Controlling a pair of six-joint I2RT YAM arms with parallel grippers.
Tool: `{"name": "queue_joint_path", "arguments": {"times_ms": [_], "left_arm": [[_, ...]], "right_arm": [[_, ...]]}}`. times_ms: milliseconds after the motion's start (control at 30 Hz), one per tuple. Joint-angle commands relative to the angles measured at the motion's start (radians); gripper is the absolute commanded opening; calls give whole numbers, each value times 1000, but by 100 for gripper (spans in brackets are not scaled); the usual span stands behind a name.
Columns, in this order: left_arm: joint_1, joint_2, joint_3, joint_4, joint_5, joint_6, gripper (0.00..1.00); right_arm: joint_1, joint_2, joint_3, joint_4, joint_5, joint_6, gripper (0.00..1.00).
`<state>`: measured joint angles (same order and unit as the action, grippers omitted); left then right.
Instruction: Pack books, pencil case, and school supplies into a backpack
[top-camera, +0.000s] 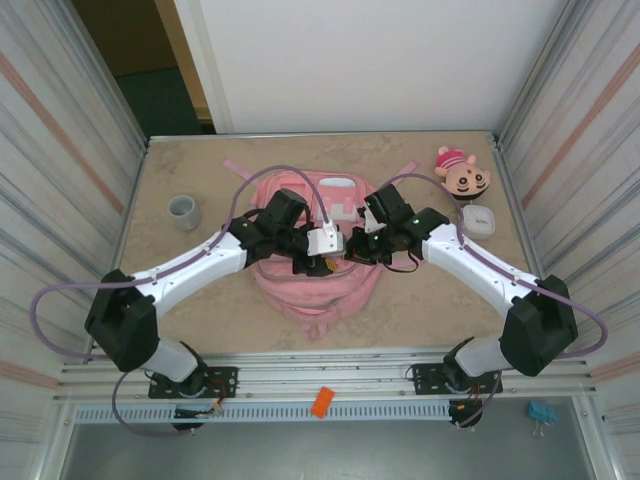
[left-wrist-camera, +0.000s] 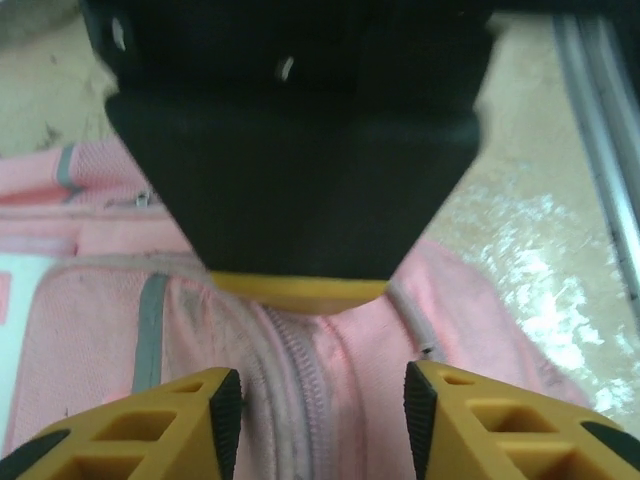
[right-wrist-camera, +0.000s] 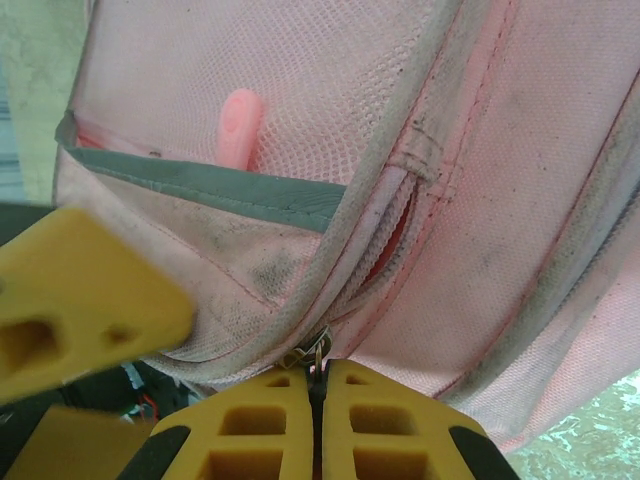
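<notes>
Presently the backpack (top-camera: 315, 290) lies flat at the middle of the surface (top-camera: 400, 310), and both arms reach in over it, meeting above its centre. Left hand (left-wrist-camera: 315, 425): fingers (left-wrist-camera: 200, 425) spread, nothing gripped between them, held just above the backpack's pink fabric, with a run of zip (left-wrist-camera: 300, 390) lying beneath the gap. Right hand (right-wrist-camera: 318, 425): fingers pressed together, pinching the small metal zip pull (right-wrist-camera: 314, 357) at a seam on the backpack's side. One yellow finger of the left hand sits just beside it. Above that seam, a mesh pocket (right-wrist-camera: 250, 70) on the backpack holds a rounded pink item (right-wrist-camera: 240, 125); what it is I cannot tell. Off the backpack, a grey cup (top-camera: 184, 210) stands upright, well apart to its left. A pink-hatted doll head (top-camera: 462, 172) rests beyond the backpack's right side, and a small white box (top-camera: 478, 218) lies just beside the doll, on the side nearer the arms.
</notes>
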<state>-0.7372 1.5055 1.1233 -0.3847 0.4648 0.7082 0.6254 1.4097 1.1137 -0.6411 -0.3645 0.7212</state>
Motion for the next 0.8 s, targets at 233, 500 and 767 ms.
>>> {"name": "queue_joint_path", "arguments": {"times_ms": [233, 500, 767], "left_arm": [[23, 10, 8, 23, -61, -54, 0], [97, -100, -44, 59, 224, -42, 0], [133, -124, -54, 124, 311, -113, 0]], "right_arm": [[-6, -27, 56, -47, 60, -14, 0], [-5, -38, 18, 69, 8, 4, 0], [10, -15, 9, 127, -16, 9, 16]]}}
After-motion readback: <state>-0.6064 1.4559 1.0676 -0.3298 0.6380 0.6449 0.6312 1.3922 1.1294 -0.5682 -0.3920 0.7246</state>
